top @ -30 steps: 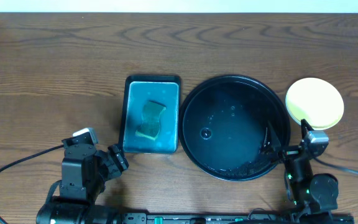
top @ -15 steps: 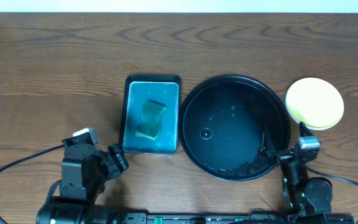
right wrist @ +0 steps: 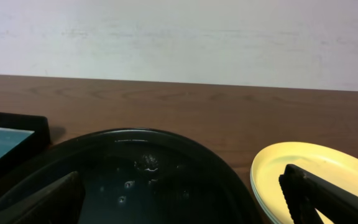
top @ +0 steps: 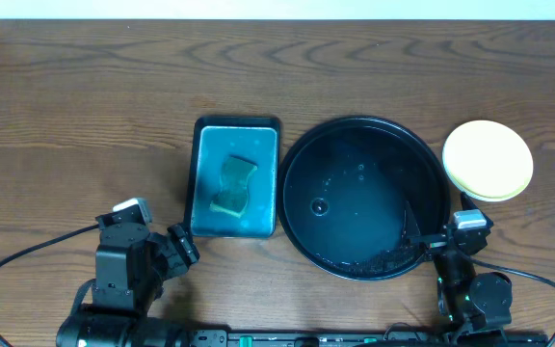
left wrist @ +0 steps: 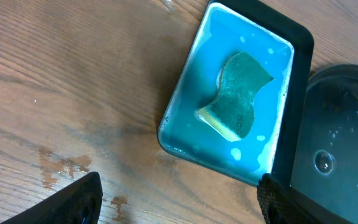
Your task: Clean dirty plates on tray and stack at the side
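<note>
Overhead camera looks straight down on the table (top: 85, 96), arms (top: 128, 265) at 6 o'clock; left wrist camera peers steeply down, close over the sponge dish (left wrist: 194, 81); right wrist camera sits low, facing the far wall (right wrist: 179, 37); all three share the black tray (top: 355, 145).

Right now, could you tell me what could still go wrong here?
The right claw hangs open close to the plates beside the tray; a careless swing could topple them. The dish holds blue liquid around the sponge; a bump from the left claw might slop it onto the table.
</note>
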You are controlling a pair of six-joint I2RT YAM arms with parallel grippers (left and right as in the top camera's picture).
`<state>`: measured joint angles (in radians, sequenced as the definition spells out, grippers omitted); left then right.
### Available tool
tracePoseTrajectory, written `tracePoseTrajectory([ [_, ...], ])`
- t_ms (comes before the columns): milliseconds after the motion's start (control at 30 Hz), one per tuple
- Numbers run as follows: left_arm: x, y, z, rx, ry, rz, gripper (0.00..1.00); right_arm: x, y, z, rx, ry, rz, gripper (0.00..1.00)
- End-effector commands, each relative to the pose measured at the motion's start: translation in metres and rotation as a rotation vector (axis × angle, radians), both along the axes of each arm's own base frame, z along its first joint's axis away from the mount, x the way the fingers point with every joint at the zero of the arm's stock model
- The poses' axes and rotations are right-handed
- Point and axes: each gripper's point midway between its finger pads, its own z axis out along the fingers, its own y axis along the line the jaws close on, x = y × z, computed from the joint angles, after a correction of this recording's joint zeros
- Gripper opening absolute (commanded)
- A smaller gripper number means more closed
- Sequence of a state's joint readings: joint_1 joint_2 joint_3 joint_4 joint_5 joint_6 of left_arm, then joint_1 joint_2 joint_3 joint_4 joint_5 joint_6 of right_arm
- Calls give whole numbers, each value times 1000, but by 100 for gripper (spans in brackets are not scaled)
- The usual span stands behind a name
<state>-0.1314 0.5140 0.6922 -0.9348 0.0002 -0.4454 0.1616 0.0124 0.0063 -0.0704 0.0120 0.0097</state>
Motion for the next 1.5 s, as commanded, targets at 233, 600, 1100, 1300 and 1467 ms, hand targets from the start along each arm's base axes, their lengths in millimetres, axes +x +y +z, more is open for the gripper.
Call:
tracePoseTrajectory([
  [233,0,3,-2,5,1,15,81,-1,2,0,-18,-5,9,99],
  [600,0,3,-2,5,1,15,81,-1,2,0,-18,-5,9,99],
  [1100,-5,5,0,21,-21,12,81,-1,2,0,-18,-5,9,99],
  [1300,-6,20,-6,58,-157,75,81,-1,2,0,-18,-5,9,99],
  [1467,-5,24,-28,49,-245,101,80,-1,2,0,-18,-5,9,99],
])
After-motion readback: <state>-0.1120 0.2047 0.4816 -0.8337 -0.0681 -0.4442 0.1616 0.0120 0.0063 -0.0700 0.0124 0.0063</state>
